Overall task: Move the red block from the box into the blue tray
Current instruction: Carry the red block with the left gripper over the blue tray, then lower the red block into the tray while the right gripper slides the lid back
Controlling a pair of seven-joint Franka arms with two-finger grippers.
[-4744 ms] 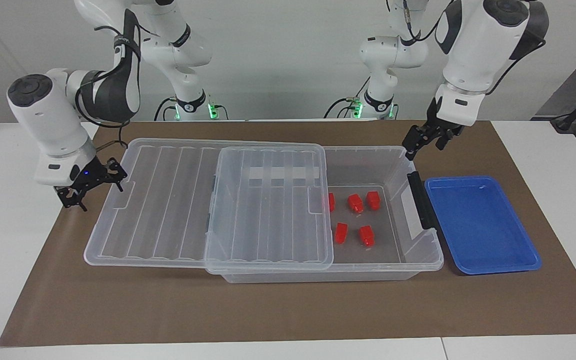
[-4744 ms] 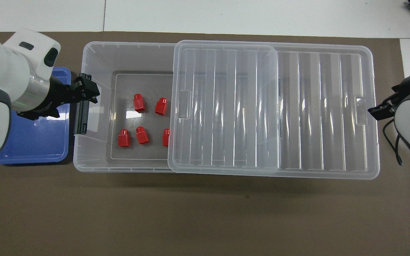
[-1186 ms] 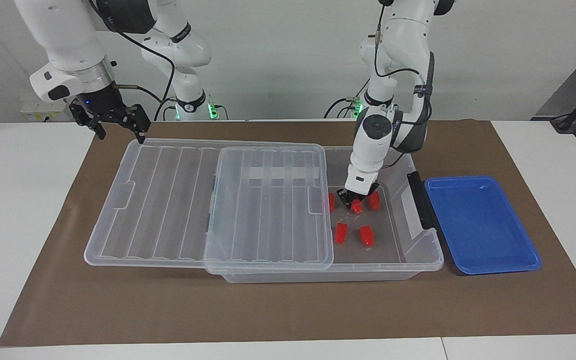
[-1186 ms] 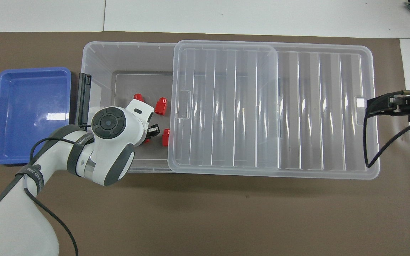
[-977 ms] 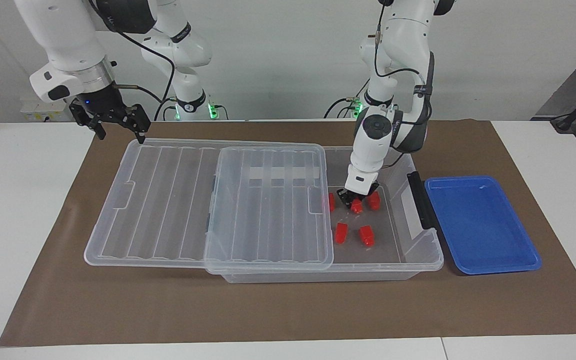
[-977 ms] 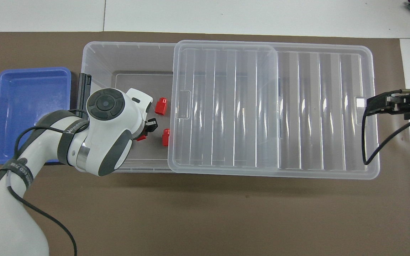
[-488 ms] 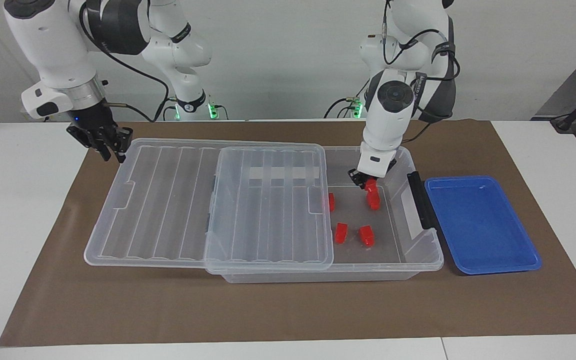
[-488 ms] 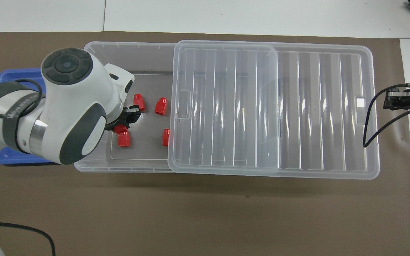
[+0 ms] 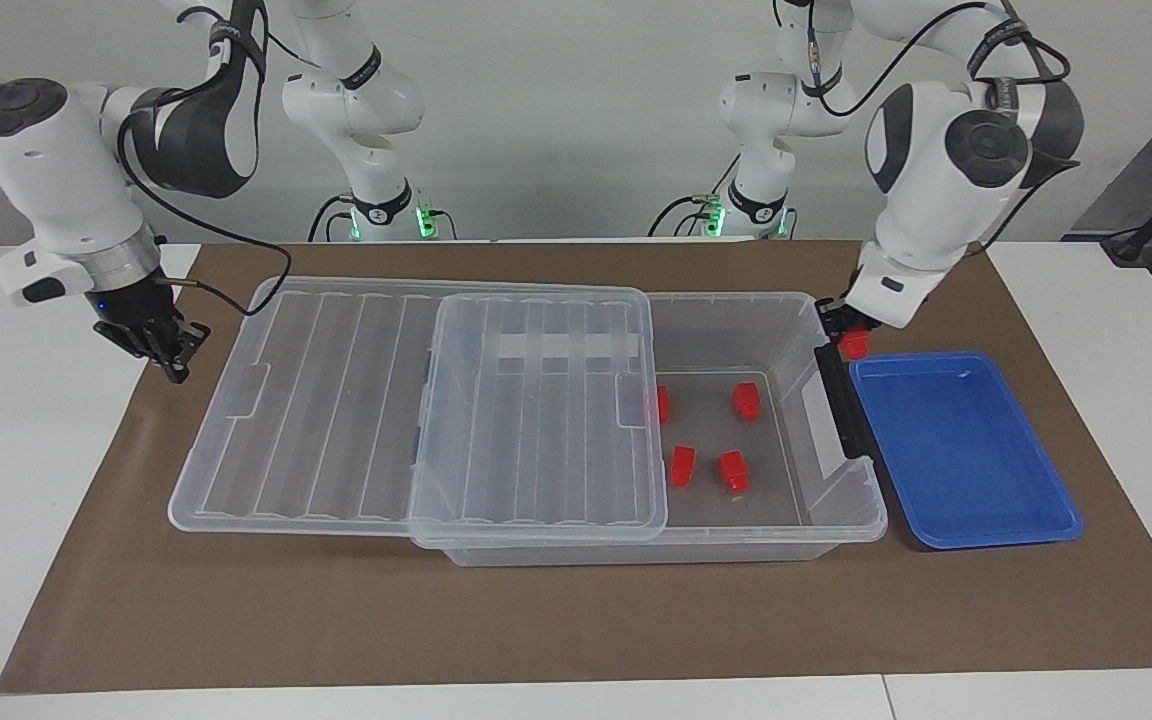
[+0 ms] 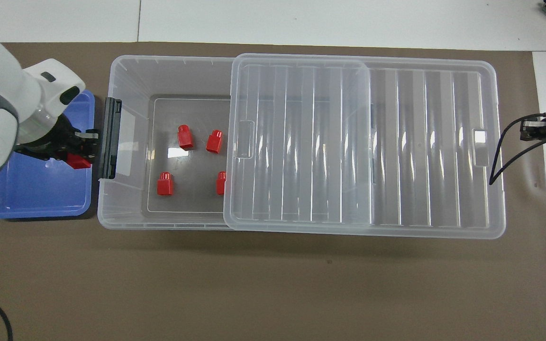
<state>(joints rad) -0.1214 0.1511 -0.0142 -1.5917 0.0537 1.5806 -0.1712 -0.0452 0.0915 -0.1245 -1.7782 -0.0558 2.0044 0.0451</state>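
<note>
My left gripper (image 9: 852,338) is shut on a red block (image 9: 854,346) and holds it in the air over the blue tray's (image 9: 966,460) edge beside the box's dark grey handle (image 9: 841,400). In the overhead view this gripper (image 10: 79,154) and its block (image 10: 80,162) are over the tray's (image 10: 36,194) rim. Several more red blocks (image 9: 746,400) lie on the floor of the clear box (image 9: 726,298); they also show in the overhead view (image 10: 185,137). My right gripper (image 9: 166,348) hangs just off the lid's end, above the mat.
The ribbed clear lid (image 9: 536,400) is slid toward the right arm's end and covers most of the box, leaving the end by the tray uncovered. The lid overhangs the box. A brown mat (image 9: 576,620) covers the table.
My left gripper has lifted one red block out of the box and carried it over the handle to the tray's edge. My right gripper has moved higher.
</note>
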